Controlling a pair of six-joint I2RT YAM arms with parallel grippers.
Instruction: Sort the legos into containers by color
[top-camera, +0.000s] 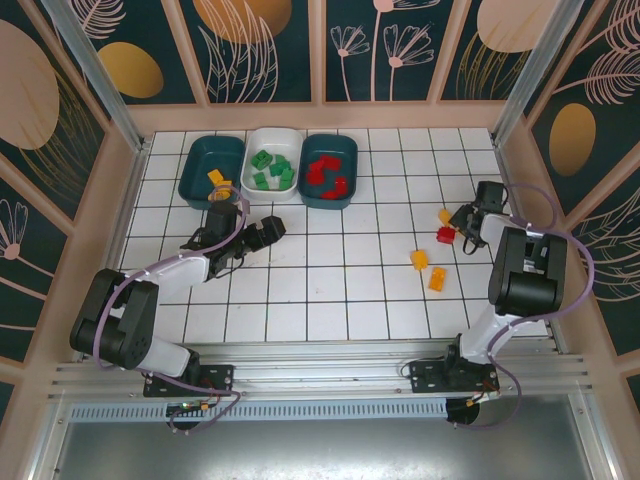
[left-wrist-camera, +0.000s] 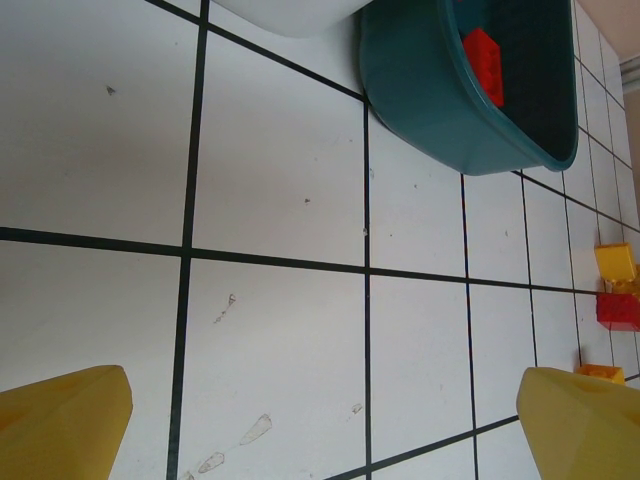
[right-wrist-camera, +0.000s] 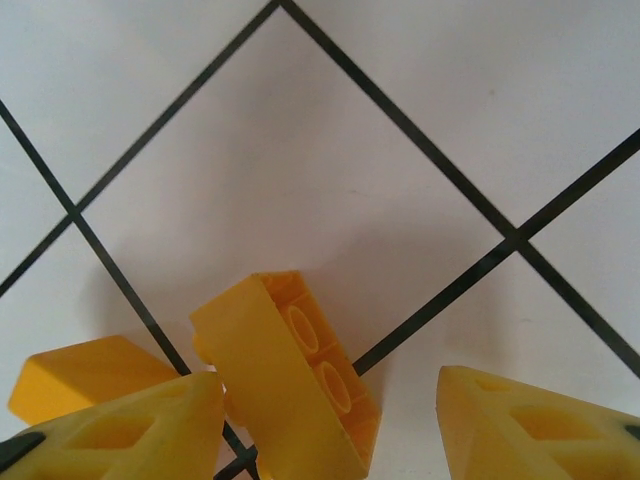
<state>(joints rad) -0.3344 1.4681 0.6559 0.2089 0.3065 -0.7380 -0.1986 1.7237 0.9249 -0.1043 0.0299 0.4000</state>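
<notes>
**Containers.** White rounded-rectangular plastic tub (top-camera: 275, 138) is mid of a row of three at the far side of the white tiled table (top-camera: 330, 300). It holds loose green plastic lego bricks (top-camera: 268, 170), approx. six. Against its left side is a dark teal plastic tub (top-camera: 203, 160) w/ two orange-yellow lego bricks (top-camera: 218, 182) at its near end. Against the white tub's right side is a second dark teal plastic tub (top-camera: 342, 148) w/ red lego bricks (top-camera: 325, 173) bunched together; count unclear.

**Loose on tiles**, well right of the white tub and nearer the bases:
- yellow lego brick (top-camera: 444, 215)
- red lego brick (top-camera: 446, 235), just nearer than the yellow one
- two orange lego bricks (top-camera: 420, 259) (top-camera: 437, 279), a little apart

**L arm.** It lies low, reaching diagonally from its base toward the white tub. Left gripper (top-camera: 272, 228) is just on the near side of the white tub, over bare tile. Its yellow fingers (left-wrist-camera: 70, 420) are spread wide w/ nothing between them.

**R arm.** Elbow is raised and the wrist bends down. Right gripper (top-camera: 455, 218) is far right of the white tub, at the yellow lego brick. In the wrist view the brick lies tipped on its side w/ the hollow underside showing. It rests against one finger (right-wrist-camera: 130, 430) w/ a clear gap to the other. Jaws are partly spread, not pinching. Another yellow piece sits behind that finger; can't tell what it is.
</notes>
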